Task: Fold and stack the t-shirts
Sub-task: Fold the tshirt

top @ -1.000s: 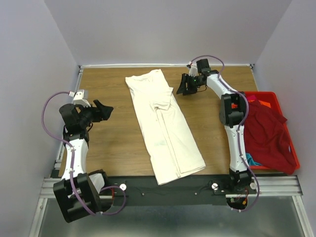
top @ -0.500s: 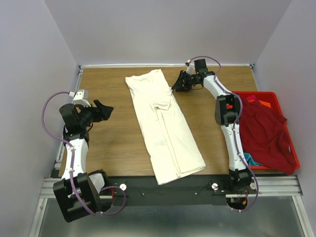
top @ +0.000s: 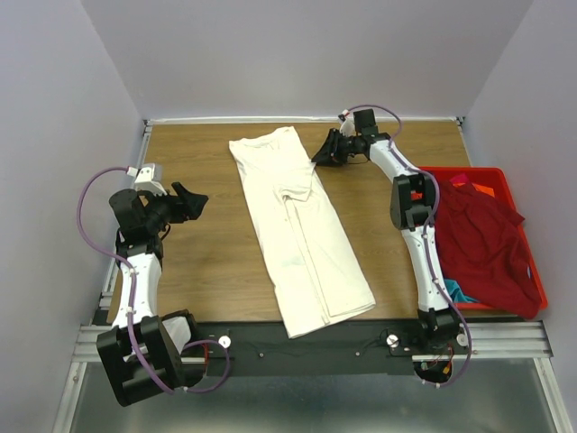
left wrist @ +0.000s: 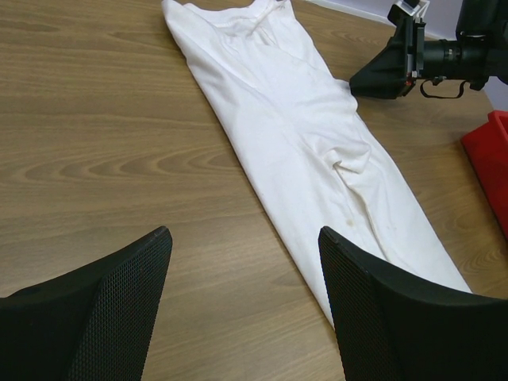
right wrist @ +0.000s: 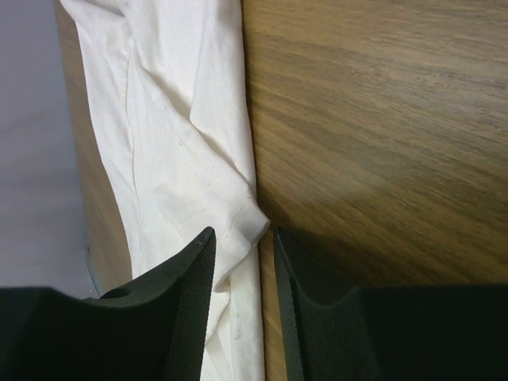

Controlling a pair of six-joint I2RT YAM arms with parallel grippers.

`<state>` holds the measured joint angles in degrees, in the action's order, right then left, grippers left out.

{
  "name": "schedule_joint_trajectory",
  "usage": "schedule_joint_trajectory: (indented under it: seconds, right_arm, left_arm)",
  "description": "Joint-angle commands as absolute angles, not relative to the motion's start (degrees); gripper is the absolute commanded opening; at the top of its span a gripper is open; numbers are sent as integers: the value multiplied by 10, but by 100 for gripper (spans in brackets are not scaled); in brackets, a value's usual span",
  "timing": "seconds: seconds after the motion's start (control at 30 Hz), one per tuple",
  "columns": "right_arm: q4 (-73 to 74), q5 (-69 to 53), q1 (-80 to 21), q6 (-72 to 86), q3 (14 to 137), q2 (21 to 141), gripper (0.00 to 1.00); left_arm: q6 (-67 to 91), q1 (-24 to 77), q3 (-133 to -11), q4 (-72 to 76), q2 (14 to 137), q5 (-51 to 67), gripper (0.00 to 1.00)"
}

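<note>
Top external view: the cream t-shirt (top: 302, 230), folded lengthwise only, spans the tabletop's (top: 207, 271) far edge to near edge; other t-shirts (top: 482, 239) wait in the crate (top: 540, 290), unfolded. Right pincer (top: 319, 157), narrowly parted, sits at the cream sleeve corner; left pincer (top: 196, 200) gapes empty.

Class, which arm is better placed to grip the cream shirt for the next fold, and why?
Right, I'd judge. The right gripper sits beside the cream shirt, a jutting corner just ahead of its parted fingertips; the left gripper hangs open, far from the cloth.

text: none legible | labels: none | brands: none | numbers: none
</note>
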<state>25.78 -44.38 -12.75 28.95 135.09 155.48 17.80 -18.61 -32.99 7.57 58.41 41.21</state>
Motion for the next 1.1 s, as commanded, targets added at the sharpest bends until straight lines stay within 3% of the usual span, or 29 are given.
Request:
schedule_joint_trajectory:
  seconds: [0.0, 0.17, 0.33, 0.5, 0.57, 1.07]
  right_arm:
    - [265, -416, -133, 298, 1360, 1599, 41]
    - [258, -418, -134, 300, 1366, 1608, 40]
    - [256, -422, -134, 303, 1368, 1612, 31]
    - [254, -416, -134, 293, 1370, 1602, 5]
    - [252, -407, -133, 286, 1380, 1593, 1]
    - [234, -403, -138, 257, 1382, 1538, 1]
  left_arm:
    - [173, -183, -330, 80, 577, 414, 82]
    - [172, -182, -330, 79, 577, 412, 82]
    - [172, -182, -330, 79, 577, 411, 82]
    - [172, -181, -330, 79, 577, 411, 82]
    - [172, -180, -330, 78, 573, 410, 82]
    - [171, -178, -331, 79, 576, 415, 82]
